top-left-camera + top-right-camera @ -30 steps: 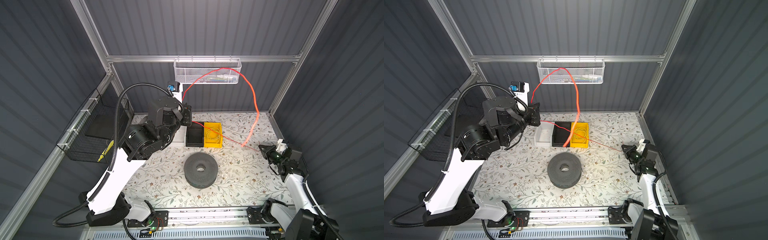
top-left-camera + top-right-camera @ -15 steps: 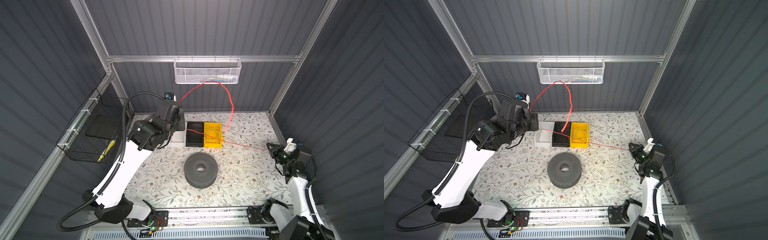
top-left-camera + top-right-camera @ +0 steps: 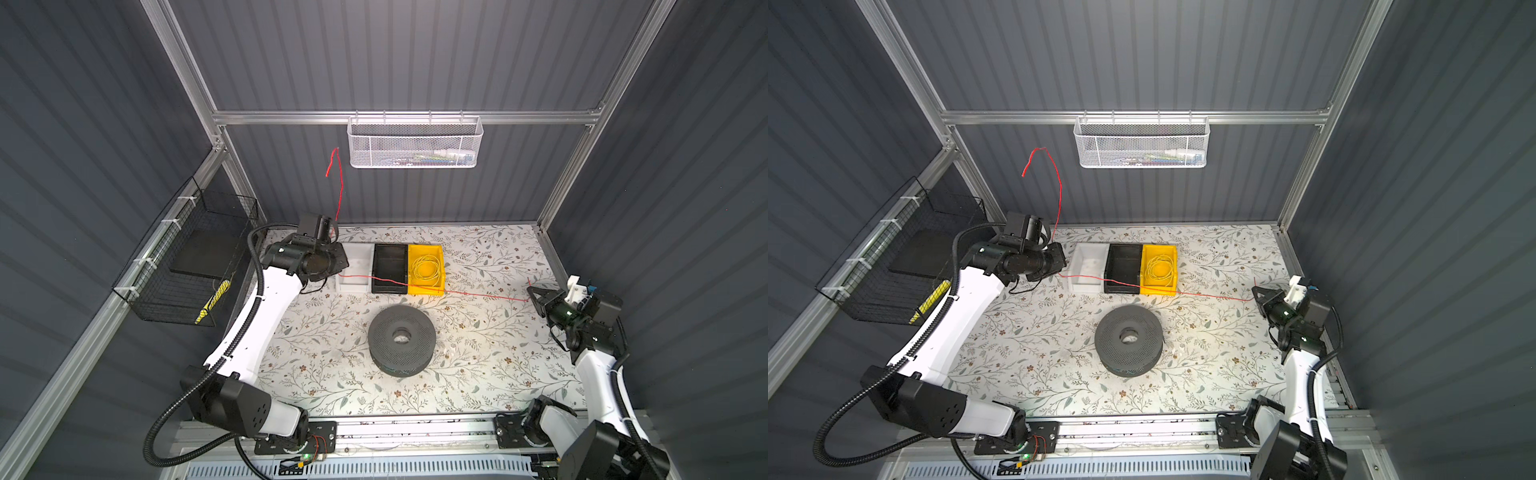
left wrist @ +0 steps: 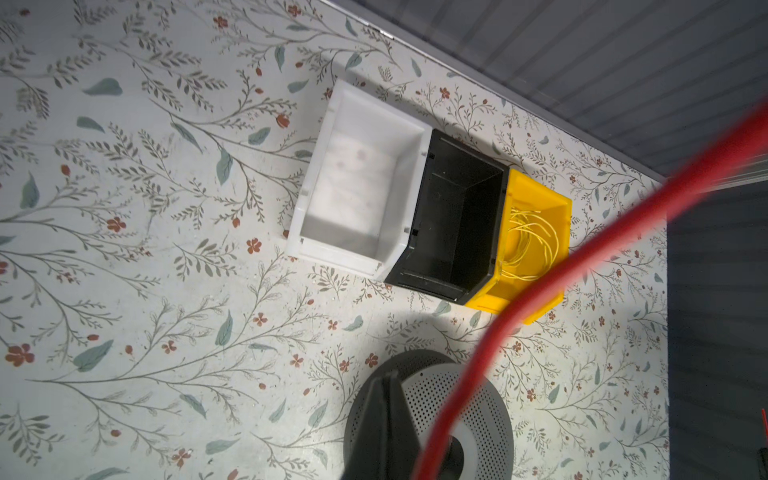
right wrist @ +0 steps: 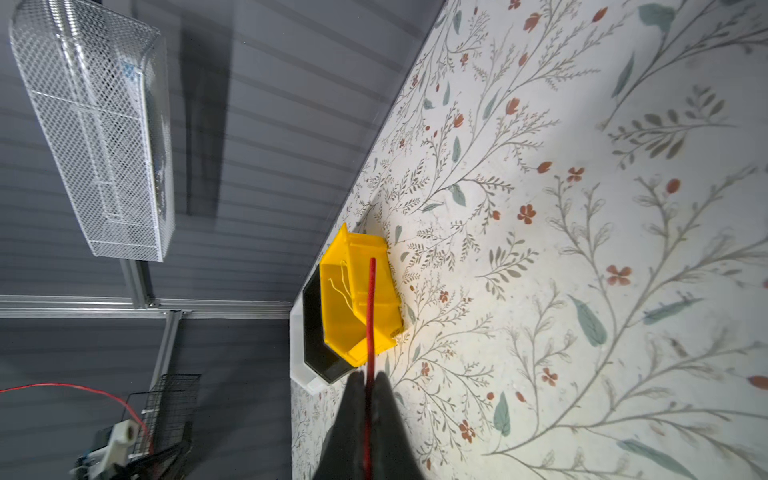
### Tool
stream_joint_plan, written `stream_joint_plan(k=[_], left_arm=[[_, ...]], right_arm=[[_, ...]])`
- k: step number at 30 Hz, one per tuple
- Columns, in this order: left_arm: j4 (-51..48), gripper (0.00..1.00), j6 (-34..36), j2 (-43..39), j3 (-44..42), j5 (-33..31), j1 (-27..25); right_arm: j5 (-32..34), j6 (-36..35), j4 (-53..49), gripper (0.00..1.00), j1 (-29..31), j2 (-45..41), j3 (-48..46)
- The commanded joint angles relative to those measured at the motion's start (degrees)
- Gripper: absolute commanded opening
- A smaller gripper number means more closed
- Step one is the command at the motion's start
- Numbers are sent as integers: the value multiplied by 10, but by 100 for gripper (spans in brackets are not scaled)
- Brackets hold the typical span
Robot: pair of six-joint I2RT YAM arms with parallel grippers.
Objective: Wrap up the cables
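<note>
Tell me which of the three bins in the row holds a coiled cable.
The yellow bin, at the row's right end in both top views: a yellow cable lies coiled inside it. The black bin and white bin hold none.

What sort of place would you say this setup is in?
Probably a robotics lab's enclosed work cell: dark ribbed panels in an aluminium frame wall it in, a left arm and a right arm stand on a front rail, and a white mesh basket hangs on the back wall.
</note>
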Motion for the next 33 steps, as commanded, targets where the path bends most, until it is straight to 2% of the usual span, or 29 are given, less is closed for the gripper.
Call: stream_joint_plan(k=[1,6,8,13,17,22,26,30,33], left_arm=[[6,0,3,-9,-25,-3,53],[10,0,16,-34,-51,8,91],[-1,0,27,-46,-50,-4,96],[0,0,35,-45,-64,1,100],[25,0,31,-55,-117,-4,105],[30,0,51,-70,-138,-18,112],[51,0,58,-79,-152,-17,113],[76,0,54,-97,-170,-13,113],[95,0,51,-104,-180,15,113]], right_arm=[[1,33,68,0,-34,8,25],[-60,125,146,0,-62,8,32],[-71,174,216,0,-65,22,18],[-82,173,210,0,-69,37,59],[-87,174,204,0,-76,45,78],[-86,176,204,0,-83,62,95],[-82,176,165,0,-82,64,123],[-36,176,116,0,-81,49,117],[13,177,96,0,-78,31,110]])
